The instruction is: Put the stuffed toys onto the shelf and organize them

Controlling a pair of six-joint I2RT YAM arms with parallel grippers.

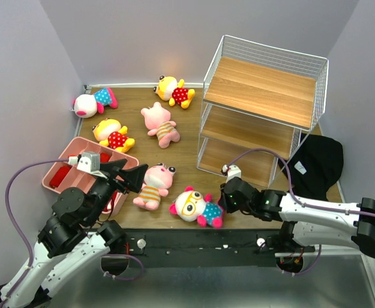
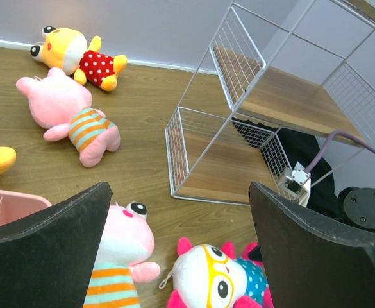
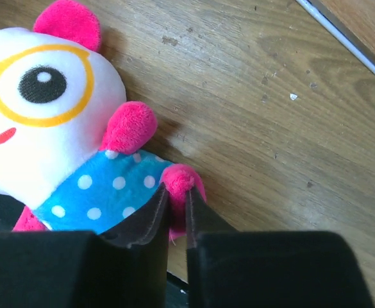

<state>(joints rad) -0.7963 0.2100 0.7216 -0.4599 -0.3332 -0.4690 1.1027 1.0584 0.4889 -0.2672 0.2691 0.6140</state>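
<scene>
1. Looking down from above, found all six stuffed toys lying on the wooden table [image 1: 187,160], left of and below the shelf [image 1: 261,106], which stood at the upper right of the top view.
2. Saw the right gripper [image 1: 220,200] at lower centre, low over the table and right up against the glasses-wearing white-faced toy [image 1: 197,206].
3. Noted in the right wrist view the fingers [image 3: 142,224] drawn almost together, with only a narrow slit between them, pinching a pink limb [image 3: 181,179] of that toy just beside its blue dotted belly.
4. Saw the left gripper [image 1: 128,174] at lower left, just left of the near pink pig [image 1: 154,186], spread wide and holding nothing. Read the same in the left wrist view, with that pig's head showing beside the left-hand finger [image 2: 52,250].
5. Placed the far pink pig [image 1: 160,125] at mid-frame, well left of the shelf.
6. Placed one yellow toy [image 1: 173,90] at top centre near the back wall, and the second yellow toy [image 1: 113,135] at left, just beside the upper edge of the pink tray [image 1: 59,160].
7. Placed the second white-faced toy [image 1: 92,101] in the upper left corner of the table.
8. Noted a black cloth [image 1: 315,165] at right, beside the foot of the shelf.
</scene>
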